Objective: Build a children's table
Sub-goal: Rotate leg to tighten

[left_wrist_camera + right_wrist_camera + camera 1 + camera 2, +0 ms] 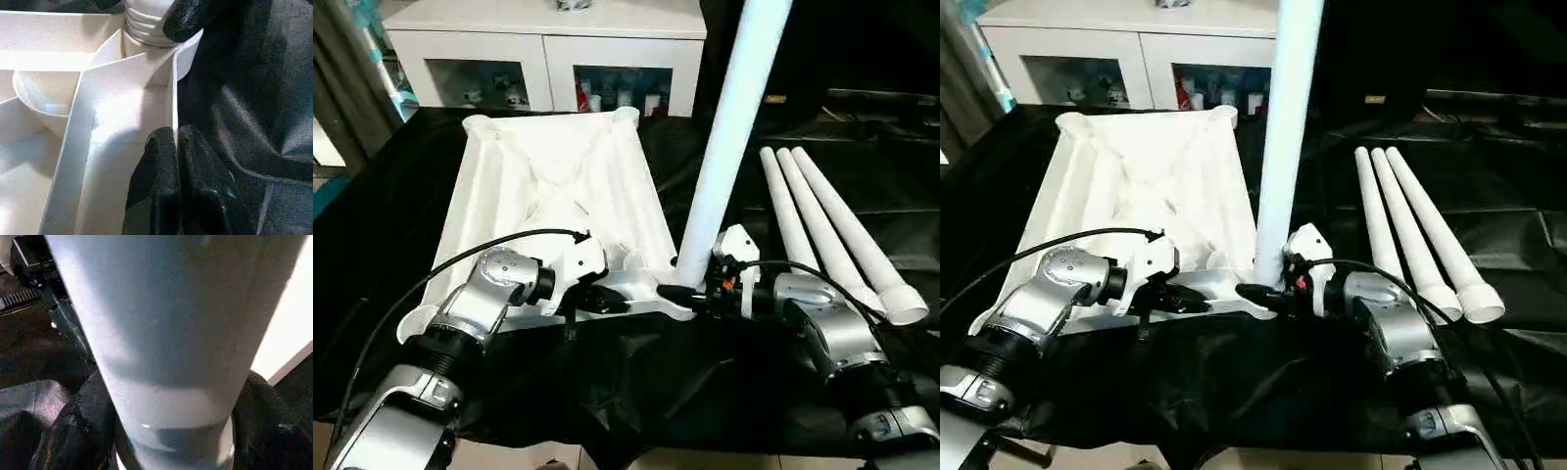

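Observation:
The children's table top [558, 186] lies upside down on a black cloth, ribbed underside up. One white leg [729, 127] stands upright in its near right corner socket [188, 58]. My right gripper [690, 294] reaches in from the right at the leg's base, a black finger [83, 426] pressed against each side of the tube. My left gripper [176, 142] is shut on the thin near rim of the top, just left of that corner. Three loose legs [822, 225] lie side by side to the right.
A white glass-door cabinet [548, 49] stands behind the table top. The black cloth [636, 392] covers the work surface and hangs over its near edge. A black cable runs along each forearm.

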